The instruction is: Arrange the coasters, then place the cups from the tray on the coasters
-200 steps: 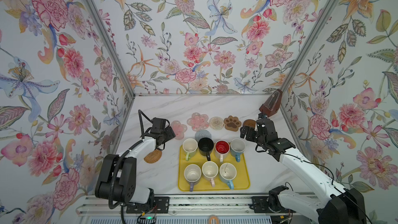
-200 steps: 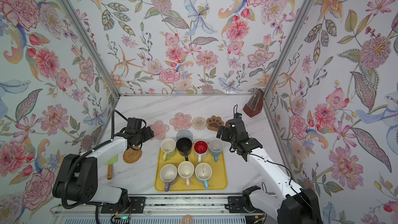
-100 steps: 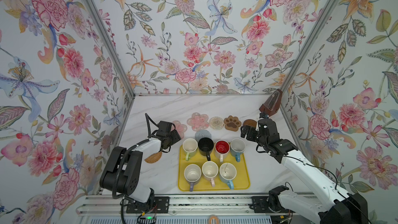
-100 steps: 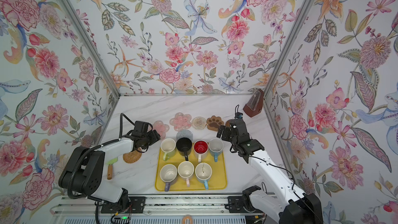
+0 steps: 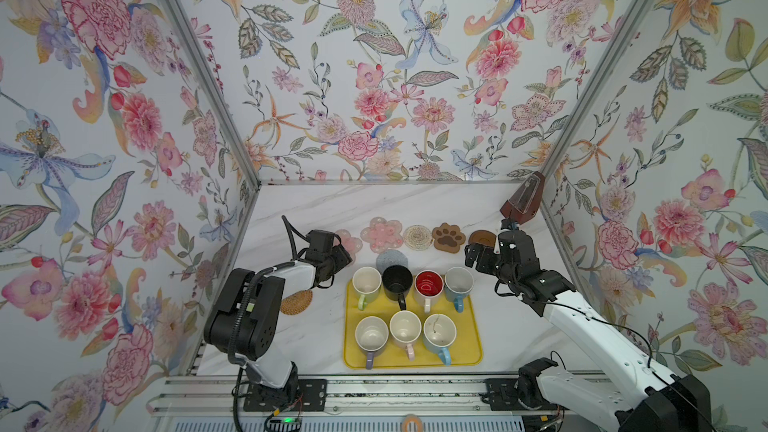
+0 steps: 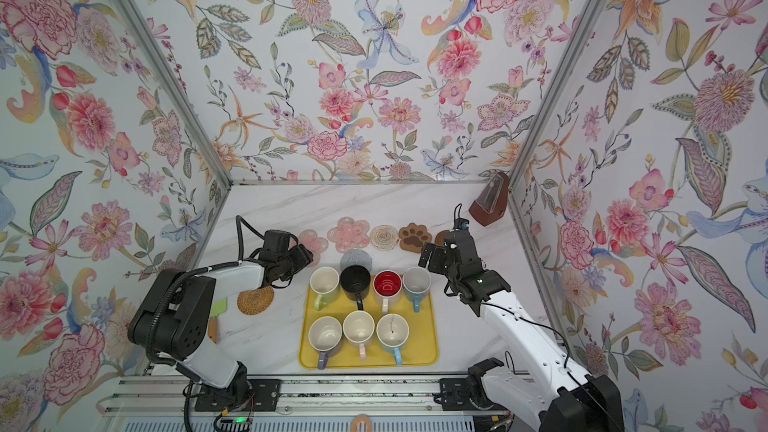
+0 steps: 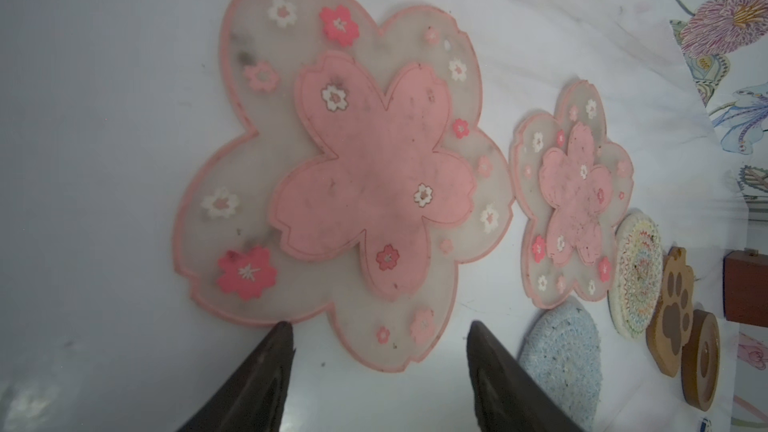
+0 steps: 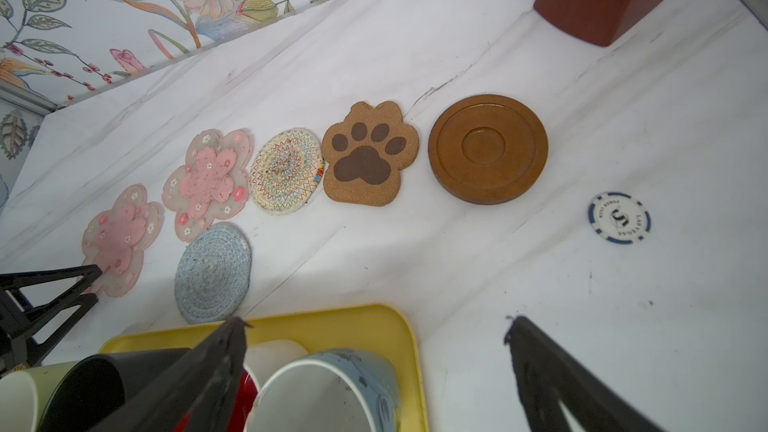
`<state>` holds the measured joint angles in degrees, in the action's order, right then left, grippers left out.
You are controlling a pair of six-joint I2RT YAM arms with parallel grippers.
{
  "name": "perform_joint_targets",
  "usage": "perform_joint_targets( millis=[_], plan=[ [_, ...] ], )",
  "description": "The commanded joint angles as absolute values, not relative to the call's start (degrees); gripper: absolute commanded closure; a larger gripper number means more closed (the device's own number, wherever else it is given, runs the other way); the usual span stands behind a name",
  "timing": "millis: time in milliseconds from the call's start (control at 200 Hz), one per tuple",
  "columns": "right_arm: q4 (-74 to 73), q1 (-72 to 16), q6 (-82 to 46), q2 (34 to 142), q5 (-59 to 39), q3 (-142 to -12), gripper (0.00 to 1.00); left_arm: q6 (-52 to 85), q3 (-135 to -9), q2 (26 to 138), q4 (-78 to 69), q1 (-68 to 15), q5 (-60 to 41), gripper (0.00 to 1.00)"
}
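Five coasters lie in a back row in both top views: pink flower (image 5: 351,241), pink flower (image 5: 381,234), beige woven (image 5: 417,236), paw-print (image 5: 448,237), dark wooden (image 5: 482,238). The grey speckled one (image 5: 391,260) lies nearer the tray, and the tan rattan one (image 5: 296,302) sits apart at the left. Seven cups stand on the yellow tray (image 5: 471,353). My left gripper (image 7: 379,326) is open, its tips straddling a petal of the leftmost flower coaster (image 7: 365,168). My right gripper (image 8: 374,326) is open and empty over the tray's far right corner, above a light blue cup (image 8: 328,392).
A brown metronome (image 5: 523,201) stands at the back right corner. A poker chip (image 8: 619,216) lies on the marble right of the wooden coaster. A green brush (image 6: 218,309) lies at the left behind my left arm. Walls close in on three sides.
My left gripper has moved right along the table, to the near edge of the leftmost pink flower coaster. The right arm has barely moved.
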<state>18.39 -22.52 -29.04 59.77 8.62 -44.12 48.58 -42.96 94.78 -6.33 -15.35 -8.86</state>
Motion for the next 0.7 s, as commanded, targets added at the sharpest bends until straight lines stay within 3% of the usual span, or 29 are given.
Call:
perform_joint_targets(
  millis=[0,696],
  plan=[
    [19.1,-22.5,-29.3,58.9,9.8,-43.5,0.01,50.6,-43.3,97.7,-5.1,-15.5,-9.9,0.33],
    [20.0,-21.8,-29.1,59.1,9.7,-44.1,0.01,50.9,-48.2,103.9,-7.3,-11.5,-9.1,0.35]
  ],
)
